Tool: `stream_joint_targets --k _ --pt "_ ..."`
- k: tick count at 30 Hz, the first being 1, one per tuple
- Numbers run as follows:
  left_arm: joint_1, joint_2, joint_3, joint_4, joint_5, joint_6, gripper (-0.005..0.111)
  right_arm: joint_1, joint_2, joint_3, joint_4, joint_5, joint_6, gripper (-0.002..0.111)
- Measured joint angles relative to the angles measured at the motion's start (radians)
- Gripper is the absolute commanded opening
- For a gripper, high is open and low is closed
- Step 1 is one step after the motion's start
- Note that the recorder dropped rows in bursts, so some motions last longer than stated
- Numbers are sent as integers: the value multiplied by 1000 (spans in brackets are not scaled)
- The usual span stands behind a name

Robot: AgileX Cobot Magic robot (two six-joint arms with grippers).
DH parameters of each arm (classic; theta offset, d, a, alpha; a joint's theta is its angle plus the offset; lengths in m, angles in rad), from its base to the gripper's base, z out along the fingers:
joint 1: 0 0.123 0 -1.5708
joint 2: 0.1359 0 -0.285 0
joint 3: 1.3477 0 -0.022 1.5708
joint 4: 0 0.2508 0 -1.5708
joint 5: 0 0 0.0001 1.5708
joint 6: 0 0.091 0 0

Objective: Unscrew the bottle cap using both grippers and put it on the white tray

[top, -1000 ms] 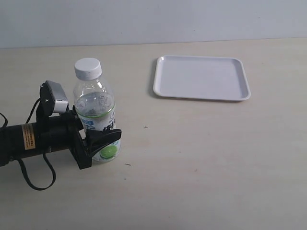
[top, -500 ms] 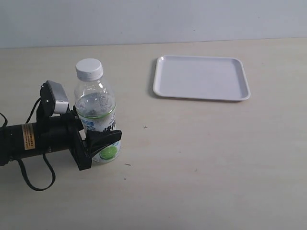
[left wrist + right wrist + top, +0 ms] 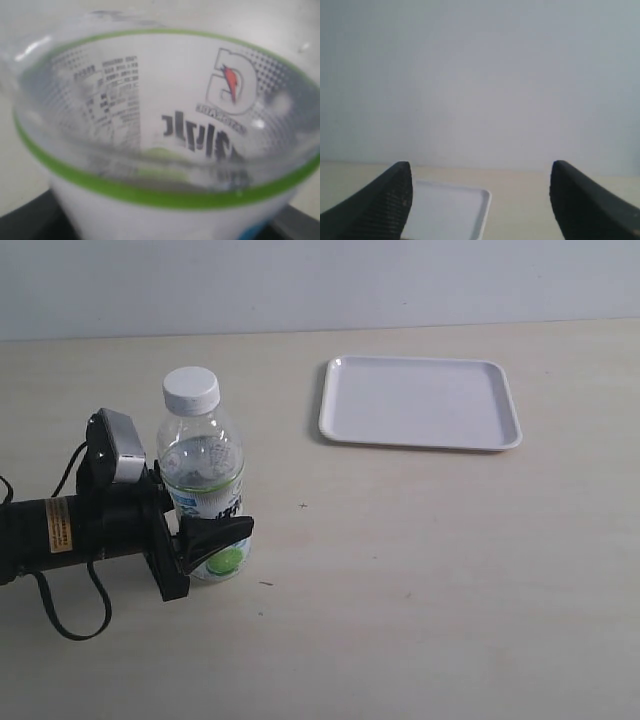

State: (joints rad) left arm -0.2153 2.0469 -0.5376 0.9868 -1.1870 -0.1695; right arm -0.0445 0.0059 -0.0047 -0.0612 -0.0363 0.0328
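Observation:
The clear bottle (image 3: pixel 203 480) stands on the table at the left, slightly tilted, with its white ribbed cap (image 3: pixel 191 388) screwed on top. My left gripper (image 3: pixel 205 536) is shut on the bottle's labelled lower body, its black jaws on either side. The left wrist view is filled by the bottle (image 3: pixel 160 125) with its green band. The white tray (image 3: pixel 420 402) lies at the back right, with nothing on it. My right gripper (image 3: pixel 480 172) is out of the exterior view; in its own view the jaws stand wide open and hold nothing, with a corner of the tray (image 3: pixel 482 205) beyond them.
The beige tabletop (image 3: pixel 420 570) stretches between the bottle and the tray. A pale wall (image 3: pixel 320 280) bounds the table's far edge. The left arm's black body and cable (image 3: pixel 60 540) lie at the left edge.
The bottle, held by my left gripper, has shifted a little to the right and leans slightly more. The tray has not moved.

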Motion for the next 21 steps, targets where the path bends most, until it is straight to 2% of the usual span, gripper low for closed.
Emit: stream_joint_targets --k 9,21 --pt "-51 0 0 0 0 37 0 0 0 0 67 -269 215 72" --pt "-58 -3 0 0 0 58 0 0 0 0 75 -256 401 72"
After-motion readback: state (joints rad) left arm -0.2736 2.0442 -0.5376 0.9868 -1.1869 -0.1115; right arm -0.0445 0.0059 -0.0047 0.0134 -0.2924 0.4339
